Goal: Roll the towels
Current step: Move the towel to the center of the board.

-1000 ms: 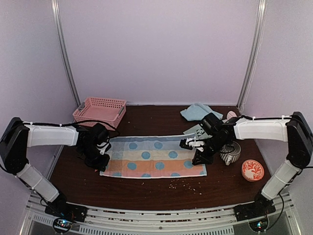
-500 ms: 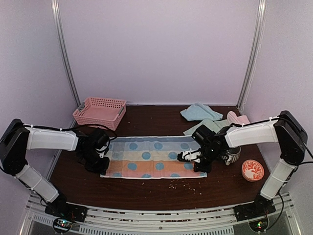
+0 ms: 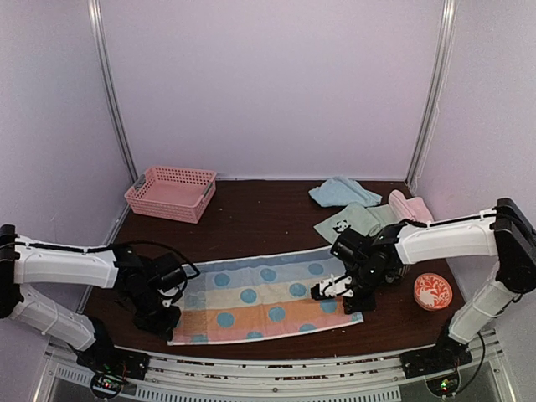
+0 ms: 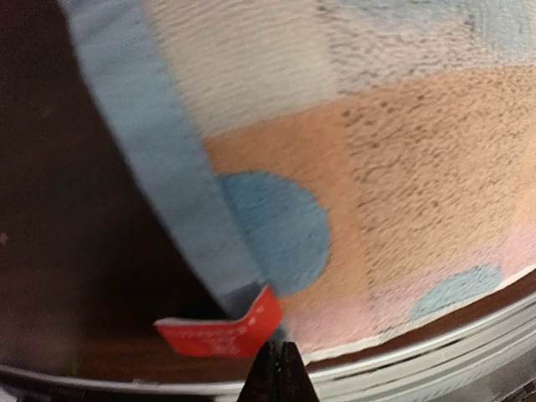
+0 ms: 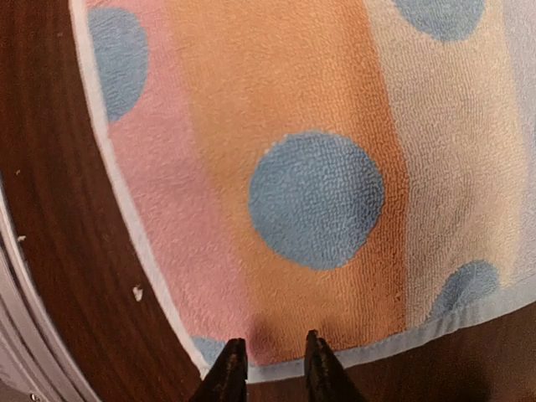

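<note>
Spotted towel (image 3: pixel 264 293), looped terry, spread flat at near edge of table (image 3: pixel 251 219).
Left gripper (image 4: pixel 276 367) tips together beside the red tag (image 4: pixel 222 328); right gripper (image 5: pixel 270 368) tips narrowly apart over the hem. Pink lattice basket (image 3: pixel 171 191) stands rear left.

Seeing left arm (image 3: pixel 67 266) stretched low toward centre, wrist bent down. Got left hand (image 3: pixel 163 323) pointing straight down, tips pressed together with no gap. Seeing right arm (image 3: pixel 444 239) reaching in from the right, elbow raised, forearm sloping down. Got right hand (image 3: pixel 327 291) angled down and inward, fingers (image 5: pixel 228 370) only narrowly apart.
</note>
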You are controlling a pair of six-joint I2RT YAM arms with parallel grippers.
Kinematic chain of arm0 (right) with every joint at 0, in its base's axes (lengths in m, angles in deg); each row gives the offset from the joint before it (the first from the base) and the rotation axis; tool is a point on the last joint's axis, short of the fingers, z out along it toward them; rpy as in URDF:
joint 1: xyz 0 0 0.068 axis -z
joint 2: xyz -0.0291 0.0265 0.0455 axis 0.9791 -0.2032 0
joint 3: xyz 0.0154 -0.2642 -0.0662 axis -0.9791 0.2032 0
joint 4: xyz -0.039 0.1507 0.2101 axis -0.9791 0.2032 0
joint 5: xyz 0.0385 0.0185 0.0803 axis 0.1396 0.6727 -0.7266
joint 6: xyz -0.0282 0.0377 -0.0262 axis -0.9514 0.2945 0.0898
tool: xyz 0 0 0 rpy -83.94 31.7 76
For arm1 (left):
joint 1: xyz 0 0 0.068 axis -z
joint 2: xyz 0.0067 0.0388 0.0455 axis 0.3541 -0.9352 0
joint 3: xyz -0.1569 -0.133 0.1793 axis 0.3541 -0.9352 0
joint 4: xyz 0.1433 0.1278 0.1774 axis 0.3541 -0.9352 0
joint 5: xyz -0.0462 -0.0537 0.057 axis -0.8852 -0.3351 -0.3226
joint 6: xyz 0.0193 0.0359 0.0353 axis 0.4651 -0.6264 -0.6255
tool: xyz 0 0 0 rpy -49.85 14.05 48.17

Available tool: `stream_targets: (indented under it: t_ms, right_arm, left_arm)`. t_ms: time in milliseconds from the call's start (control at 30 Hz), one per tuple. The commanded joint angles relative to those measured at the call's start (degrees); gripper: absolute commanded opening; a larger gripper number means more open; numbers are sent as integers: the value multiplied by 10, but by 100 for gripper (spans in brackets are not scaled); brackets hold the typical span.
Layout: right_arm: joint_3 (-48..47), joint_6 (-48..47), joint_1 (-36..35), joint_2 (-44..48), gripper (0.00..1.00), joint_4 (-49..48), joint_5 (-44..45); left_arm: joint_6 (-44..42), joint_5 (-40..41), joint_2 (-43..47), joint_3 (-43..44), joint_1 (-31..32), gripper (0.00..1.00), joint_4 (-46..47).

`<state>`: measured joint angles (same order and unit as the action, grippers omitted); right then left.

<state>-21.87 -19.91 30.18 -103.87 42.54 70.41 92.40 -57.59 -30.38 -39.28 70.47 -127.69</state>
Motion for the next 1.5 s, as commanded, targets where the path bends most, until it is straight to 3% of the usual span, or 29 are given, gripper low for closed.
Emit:
stream_targets:
  t_ms: [0, 133, 300, 467, 633, 833, 933, 1067, 1300, 1467]
  right_arm:
    - [-62, -28, 30, 48, 28, 88, -37]
    - [-169, -51, 127, 10, 30, 146, -119]
    - [-235, 50, 227, -76, 15, 59, -103]
    - [-272, 129, 251, -162, 10, -24, -32]
    - [-317, 140, 255, -236, 9, -52, -9]
    - [-387, 178, 277, -312, 8, -79, 112]
    - [-439, 186, 298, -339, 8, -91, 121]
    - [-506, 186, 298, -345, 11, -39, 51]
    - [-355, 165, 259, -191, 23, -41, -86]
    - [-250, 134, 221, -137, 17, -38, -135]
  left_arm:
    - [-15, 6, 20, 105, -25, 0, -140]
    - [-68, 35, -23, 202, -39, 2, -151]
    - [-115, 77, -101, 233, -58, 0, -84]
    - [-136, 98, -174, 234, -61, 0, -2]
    - [-157, 117, -211, 220, -62, 0, 34]
    - [-178, 132, -248, 229, -63, 0, 48]
    - [-185, 141, -261, 240, -67, 0, 52]
    - [-197, 152, -272, 259, -73, 0, 47]
    - [-220, 145, -239, 282, -89, 0, 37]
    - [-241, 133, -214, 292, -120, 0, 22]
